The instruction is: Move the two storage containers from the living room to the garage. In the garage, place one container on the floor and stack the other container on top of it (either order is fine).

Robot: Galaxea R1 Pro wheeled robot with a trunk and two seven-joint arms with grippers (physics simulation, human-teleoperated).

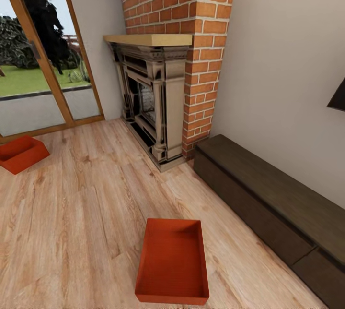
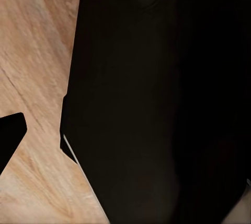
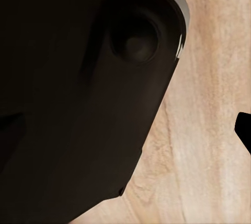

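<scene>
Two storage containers sit on the wood-plank floor [image 1: 86, 213]: one near [image 1: 172, 261], one by the window [image 1: 19, 153]. Whether either gripper's fingers are apart or together cannot be told

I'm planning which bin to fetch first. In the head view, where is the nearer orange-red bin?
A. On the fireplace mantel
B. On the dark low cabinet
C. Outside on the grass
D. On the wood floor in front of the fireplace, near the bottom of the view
D: the nearer bin sits on the wood floor, below the fireplace in the view.
</scene>
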